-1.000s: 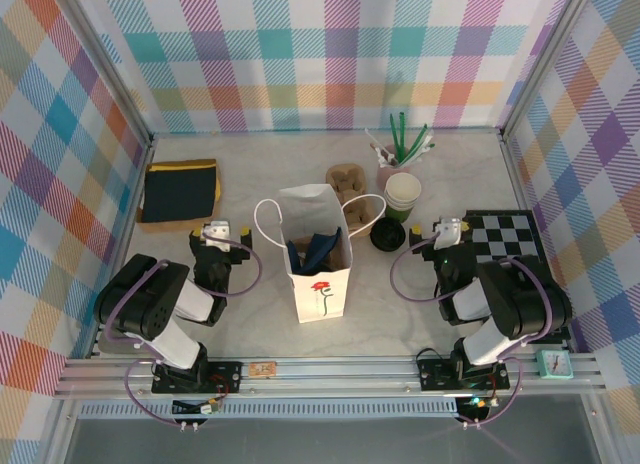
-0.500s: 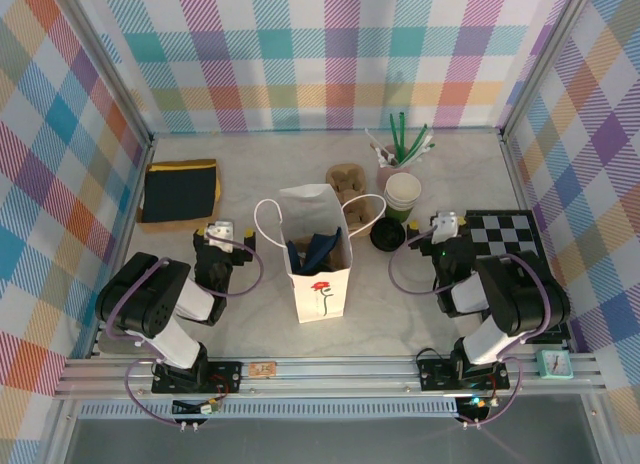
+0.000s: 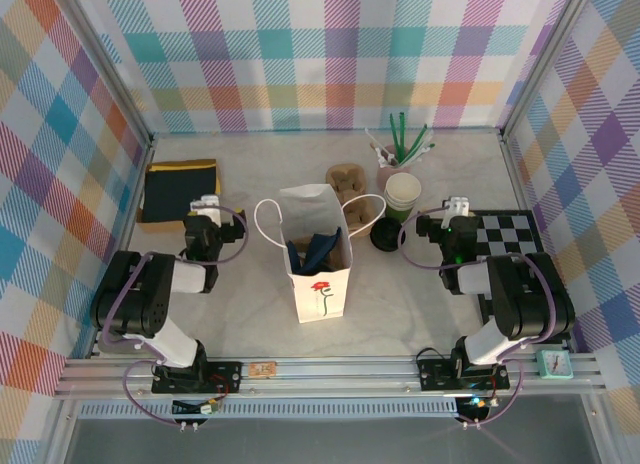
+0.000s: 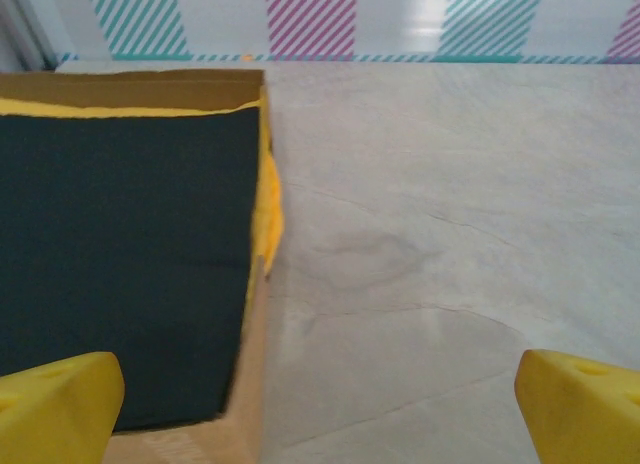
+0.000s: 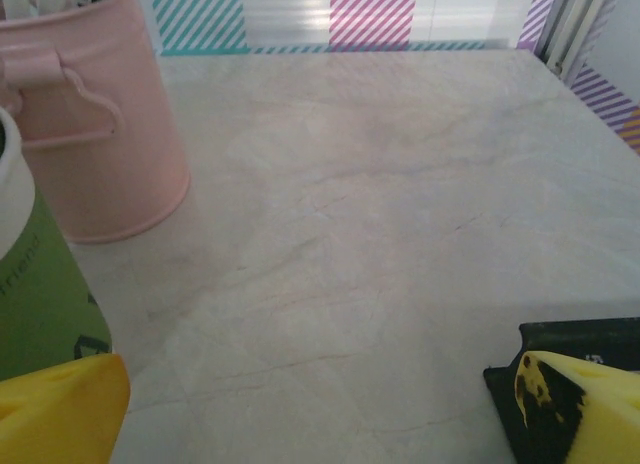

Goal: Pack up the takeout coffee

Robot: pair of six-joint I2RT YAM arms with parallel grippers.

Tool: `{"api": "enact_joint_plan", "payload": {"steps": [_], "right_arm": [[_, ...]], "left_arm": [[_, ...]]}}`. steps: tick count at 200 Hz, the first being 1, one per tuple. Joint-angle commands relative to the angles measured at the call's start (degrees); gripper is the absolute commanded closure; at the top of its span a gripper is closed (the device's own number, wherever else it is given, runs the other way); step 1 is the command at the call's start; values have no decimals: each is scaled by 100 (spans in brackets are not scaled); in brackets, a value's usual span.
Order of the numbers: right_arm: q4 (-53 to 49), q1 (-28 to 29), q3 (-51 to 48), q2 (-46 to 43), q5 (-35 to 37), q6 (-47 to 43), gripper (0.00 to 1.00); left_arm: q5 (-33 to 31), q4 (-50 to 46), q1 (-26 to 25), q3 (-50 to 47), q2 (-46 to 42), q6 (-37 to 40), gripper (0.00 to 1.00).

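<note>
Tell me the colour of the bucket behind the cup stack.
Pale pink bucket, clearest in the right wrist view.

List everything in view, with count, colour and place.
white paper bag with a red flower print: 1, white, table centre, upright, dark blue items inside
brown pulp cup carrier: 1, brown, behind the bag
stack of lidless green paper cups: 1 stack, green with cream insides, right of the carrier
round black plastic lid: count unclear, black, in front of the cup stack
pink metal bucket: 1, pink, behind the stack, holding green and white sticks
black-and-white checkered mat: 1, right edge
dark navy pad on yellow-edged cardboard: 1, far left
small teal square object: 1, near rail, right corner
left end effector: 1, yellow tips, open, beside the pad
right end effector: 1, yellow tips, open, between stack and mat
</note>
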Motion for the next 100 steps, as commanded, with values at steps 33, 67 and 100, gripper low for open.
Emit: {"api": "enact_joint_plan", "payload": {"steps": [33, 67, 100], "right_arm": [[-123, -40, 76, -89, -125, 137, 1], [-139, -40, 85, -88, -136, 137, 1], [-253, -141, 138, -93, -275, 216, 1]], "left_arm": [[320, -547, 71, 27, -96, -234, 0], [319, -546, 70, 27, -90, -234, 0], [325, -553, 67, 27, -88, -234, 0]]}}
